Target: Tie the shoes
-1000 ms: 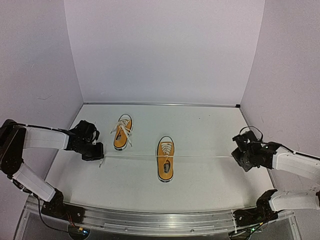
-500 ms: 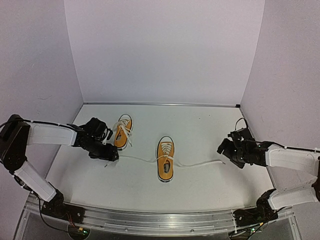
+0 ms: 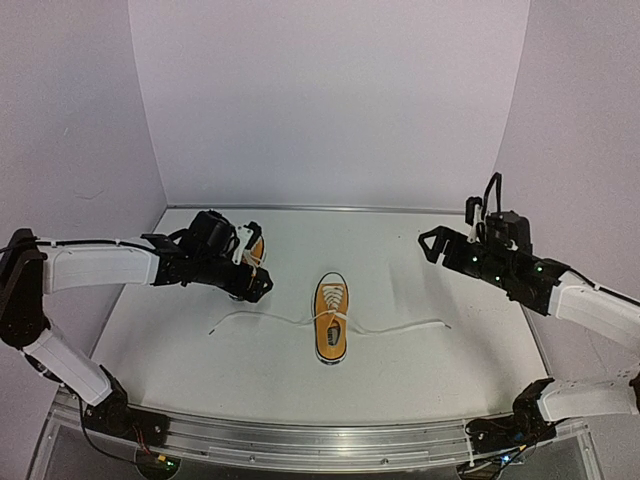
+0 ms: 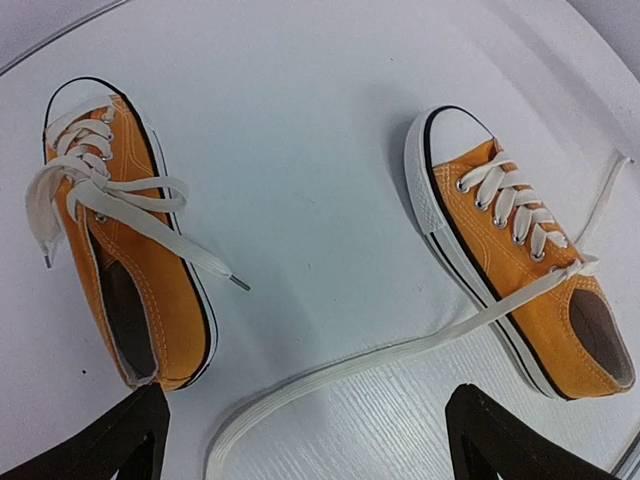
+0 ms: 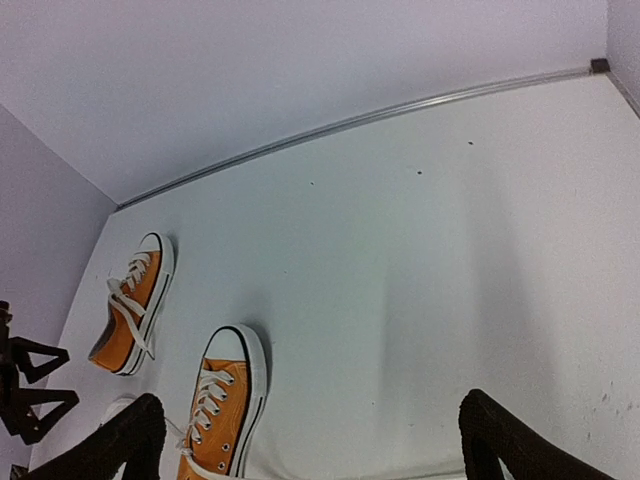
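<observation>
Two orange shoes with white laces lie on the white table. The middle shoe has its lace ends lying slack to the left and right. The far-left shoe has loose laces and is partly hidden in the top view by my left gripper, which hovers open over it. One slack lace end lies on the table in front of that gripper, untouched. My right gripper is open, raised to the right of the middle shoe, holding nothing.
Pale walls close the table at the back and both sides, with a metal strip along the back edge. A metal rail carries the arm bases at the near edge. The left gripper's fingers show at the left edge of the right wrist view.
A second ago both grippers held the middle shoe's lace ends pulled taut. Both have since opened and let go, the lace fell slack, and both arms moved inward and toward the back.
</observation>
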Available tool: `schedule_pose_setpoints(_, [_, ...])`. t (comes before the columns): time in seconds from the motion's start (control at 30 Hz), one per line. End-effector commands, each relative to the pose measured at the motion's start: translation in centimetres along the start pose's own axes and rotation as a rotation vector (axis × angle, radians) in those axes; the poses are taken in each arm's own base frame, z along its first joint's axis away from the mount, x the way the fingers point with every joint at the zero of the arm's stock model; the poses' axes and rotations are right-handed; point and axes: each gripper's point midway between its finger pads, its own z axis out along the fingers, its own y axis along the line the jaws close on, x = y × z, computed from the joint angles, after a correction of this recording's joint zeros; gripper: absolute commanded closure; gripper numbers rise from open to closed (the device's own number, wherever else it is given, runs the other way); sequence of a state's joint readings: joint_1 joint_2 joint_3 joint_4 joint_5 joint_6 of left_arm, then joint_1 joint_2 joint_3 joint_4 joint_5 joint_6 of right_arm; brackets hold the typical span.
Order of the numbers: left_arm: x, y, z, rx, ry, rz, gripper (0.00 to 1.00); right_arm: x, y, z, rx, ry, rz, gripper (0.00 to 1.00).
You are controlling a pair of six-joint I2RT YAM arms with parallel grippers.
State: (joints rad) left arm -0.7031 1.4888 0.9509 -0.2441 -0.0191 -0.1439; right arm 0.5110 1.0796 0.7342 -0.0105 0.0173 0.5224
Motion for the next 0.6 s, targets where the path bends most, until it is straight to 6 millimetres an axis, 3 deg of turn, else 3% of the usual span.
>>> schedule_pose_setpoints(0.0, [-3.1, -1.5, 1.2, 0.076, -0.074, 0.125, 0.0, -3.9, 3.7, 0.9, -0.103, -0.072, -0.118, 0.02])
schedule_pose_setpoints(0.1, [-4.5, -1.9, 1.8, 0.089, -0.097, 0.163, 0.01, -4.8, 5.6, 1.2, -0.191, -0.095, -0.134, 0.02])
schedule_pose_setpoints(0.17, [-5.6, -2.8, 0.9, 0.134, -0.14, 0.176, 0.0, -5.6, 6.9, 0.8, -0.252, -0.13, -0.13, 0.02])
schedule_pose_setpoints(0.27, [-6.3, -3.8, -0.3, 0.187, -0.194, 0.186, 0.0, -6.8, 7.2, 0.6, -0.261, -0.183, -0.125, 0.02])
schedule_pose_setpoints(0.4, [-7.4, -4.4, 0.1, 0.212, -0.248, 0.239, 0.0, -7.2, 7.6, 1.9, -0.255, -0.191, -0.172, 0.02])
schedule_pose_setpoints(0.5, [-5.1, -5.6, 1.2, 0.29, -0.106, 0.357, 0.0, -7.1, 8.1, 3.2, -0.247, -0.143, -0.206, 0.02])
schedule_pose_setpoints(0.57, [-3.1, -5.6, 2.1, 0.309, -0.045, 0.423, 0.0, -5.8, 8.9, 3.7, -0.303, -0.091, -0.256, 0.02])
